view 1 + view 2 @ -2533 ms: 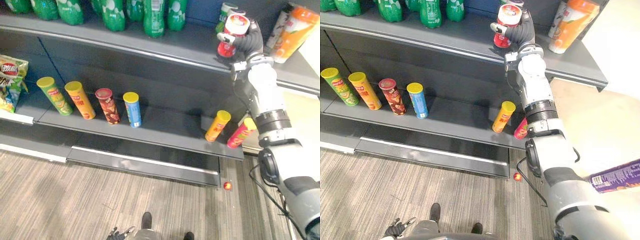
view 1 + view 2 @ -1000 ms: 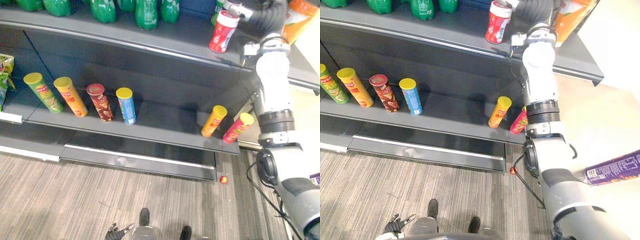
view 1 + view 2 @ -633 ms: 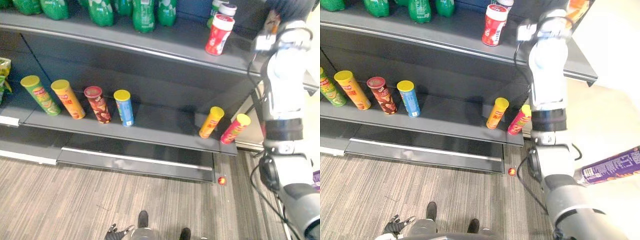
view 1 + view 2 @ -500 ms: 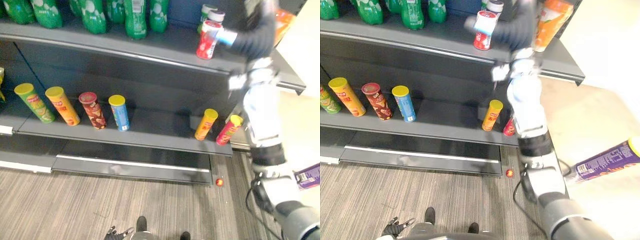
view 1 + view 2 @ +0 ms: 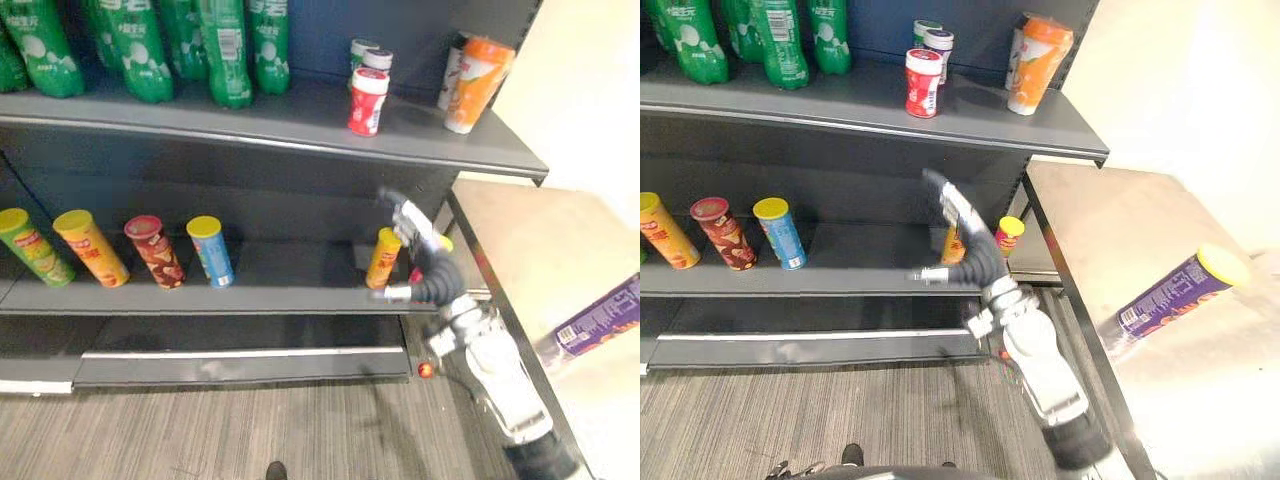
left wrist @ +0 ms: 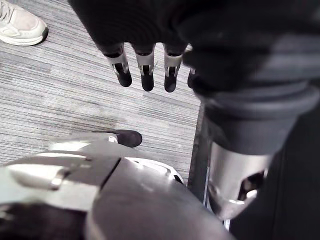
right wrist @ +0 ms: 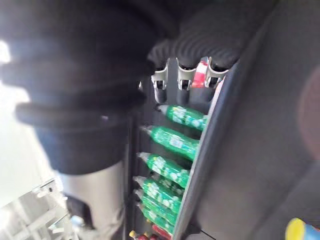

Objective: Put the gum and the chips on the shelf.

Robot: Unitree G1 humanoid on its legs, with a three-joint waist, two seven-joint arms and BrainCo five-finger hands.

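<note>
Arm (image 5: 1038,355) on the right tilts up before the lower shelf (image 5: 860,252), its hand (image 5: 965,240) spread wide, empty.

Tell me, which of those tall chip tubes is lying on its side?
None; the purple chip tube with the yellow lid stands on the steel table; the other tubes stand on the dark lower shelf.

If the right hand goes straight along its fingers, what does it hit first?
Right hand: likely the dark grey upper shelf at its front edge, just below the red white-capped gum canister; depth unclear.
</note>
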